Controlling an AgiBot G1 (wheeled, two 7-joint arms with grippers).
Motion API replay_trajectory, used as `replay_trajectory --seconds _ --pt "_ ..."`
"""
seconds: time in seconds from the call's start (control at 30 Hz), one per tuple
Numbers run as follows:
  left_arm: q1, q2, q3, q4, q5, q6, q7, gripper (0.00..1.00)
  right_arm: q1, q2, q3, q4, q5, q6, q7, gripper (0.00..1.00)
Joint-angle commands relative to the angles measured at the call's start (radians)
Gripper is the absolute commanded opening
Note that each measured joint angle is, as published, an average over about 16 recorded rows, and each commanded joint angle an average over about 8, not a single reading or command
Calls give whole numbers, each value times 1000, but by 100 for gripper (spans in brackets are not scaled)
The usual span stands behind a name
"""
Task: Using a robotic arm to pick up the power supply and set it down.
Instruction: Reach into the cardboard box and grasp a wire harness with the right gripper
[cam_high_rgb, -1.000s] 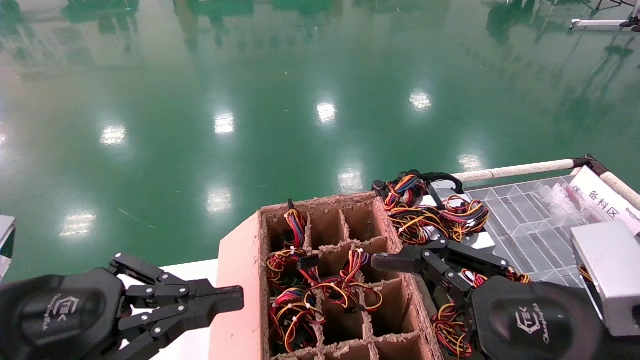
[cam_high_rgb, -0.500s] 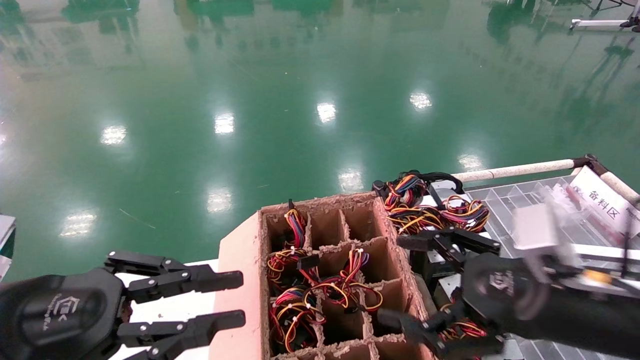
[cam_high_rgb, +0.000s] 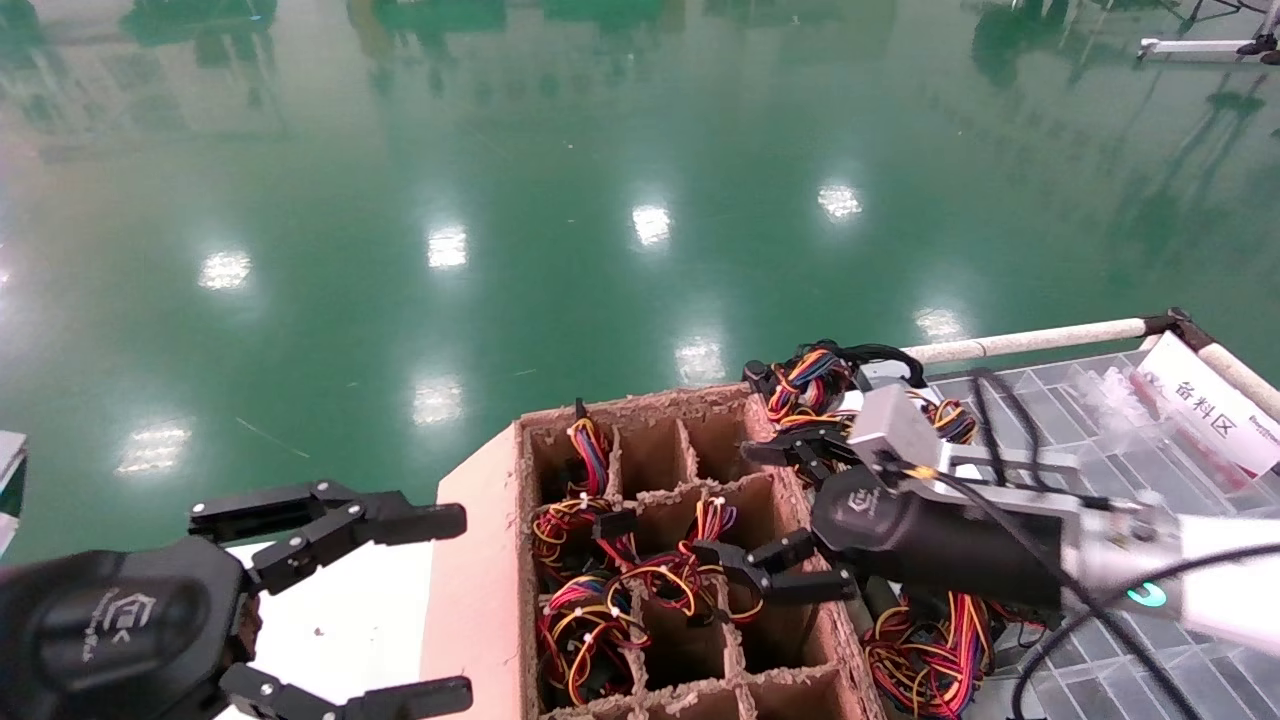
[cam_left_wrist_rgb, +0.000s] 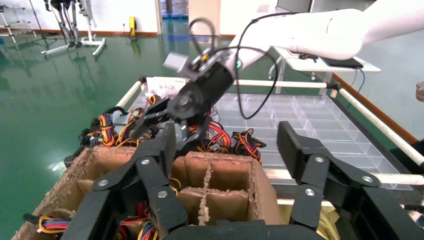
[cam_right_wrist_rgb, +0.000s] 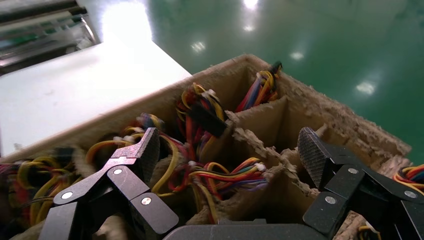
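- Currently the right gripper (cam_high_rgb: 775, 510), black linkage fingers on a rounded black wrist at the end of a white tubular arm, hangs over the brown cardboard box (cam_high_rgb: 480, 590) with its pulp dividers, fingers spread wide and holding nothing.
- Its fingertips (cam_right_wrist_rgb: 145, 150) straddle the divider cells, just above the bundled red, yellow and black power-supply wire harnesses (cam_high_rgb: 690, 575) packed inside them.
- The left gripper (cam_high_rgb: 390, 605) waits beside the box's left wall over the white table surface (cam_high_rgb: 350, 620), also spread wide and empty.
- More harness bundles (cam_high_rgb: 920, 650) lie outside the box, on the clear compartment tray (cam_high_rgb: 1060, 420) to the right.
- Likely risks: a descending finger could land on a soft divider wall and crush it, or the closing fingers could catch only a loop of wire.
- Neighbouring harnesses look entangled, so a lift might drag a second bundle or tip the box.
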Motion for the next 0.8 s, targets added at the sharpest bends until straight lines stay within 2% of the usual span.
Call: replay_trajectory --seconds 0.03,0.13,0.17,0.23,0.53,0.8 --pt "0 0 0 0 0 0 0 100 25 -33 -15 -54 -26 9 -22 52" --pt "0 0 0 0 0 0 0 100 47 -69 -29 -124 -48 15 -45 17" --pt "0 0 0 0 0 0 0 100 53 -79 -34 -145 -55 17 -52 9" --pt "0 0 0 0 0 0 0 100 63 -97 -41 -182 -66 22 -65 0" --pt "0 0 0 0 0 0 0 100 87 -150 -54 -299 -82 21 -114 0" --pt "0 0 0 0 0 0 0 100 97 -168 -55 -355 -79 8 -143 0"
